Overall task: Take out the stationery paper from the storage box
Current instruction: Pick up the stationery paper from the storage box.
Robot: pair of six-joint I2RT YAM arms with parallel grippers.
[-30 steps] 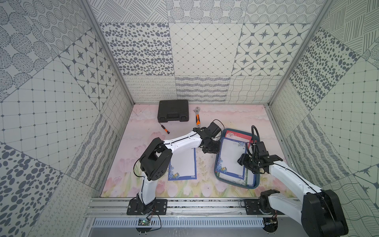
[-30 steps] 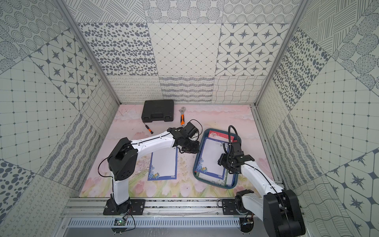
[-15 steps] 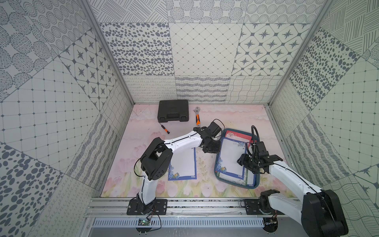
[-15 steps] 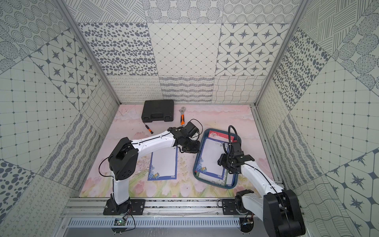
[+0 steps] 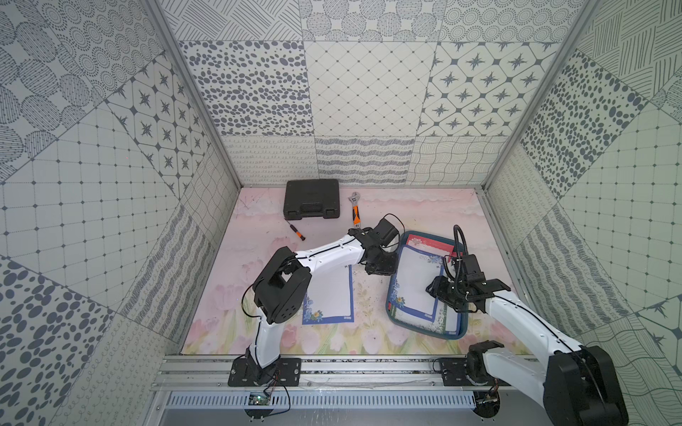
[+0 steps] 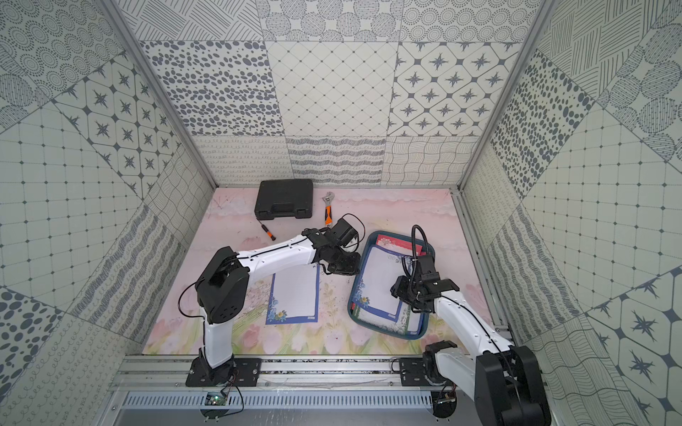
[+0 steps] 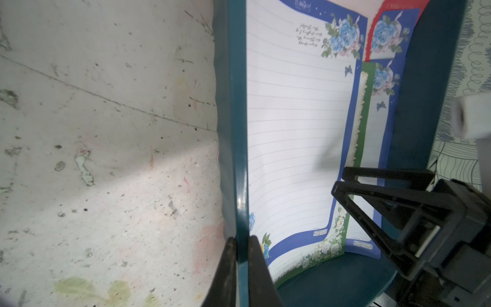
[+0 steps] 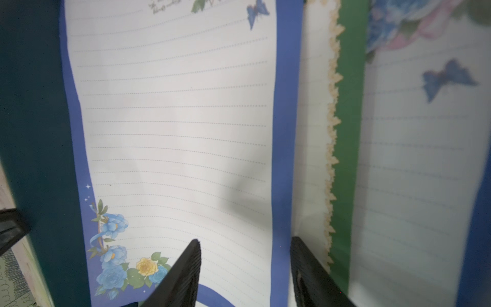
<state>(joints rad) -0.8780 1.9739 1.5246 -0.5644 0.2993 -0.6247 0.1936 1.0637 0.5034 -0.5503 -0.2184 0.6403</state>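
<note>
Pinching the storage box (image 7: 231, 106) by its left rim, the left gripper (image 7: 242, 239) reaches low over bare mat (image 7: 106, 159); the right gripper (image 8: 245, 239), jaws spread, hangs over the top stationery paper (image 8: 172, 119), at its blue edge.

A robot test booth in a lab, not a lived-in room: walls (image 5: 369, 92) papered with mismatched grey patterns meet at bare aluminium posts (image 5: 193, 92), the floor is a printed pink flower mat (image 5: 424, 210), and two white robot arms (image 5: 324, 254) trailing loose cables (image 5: 458, 243) are bolted to a metal rail (image 5: 369, 369) next to a small circuit board (image 5: 258, 398)
</note>
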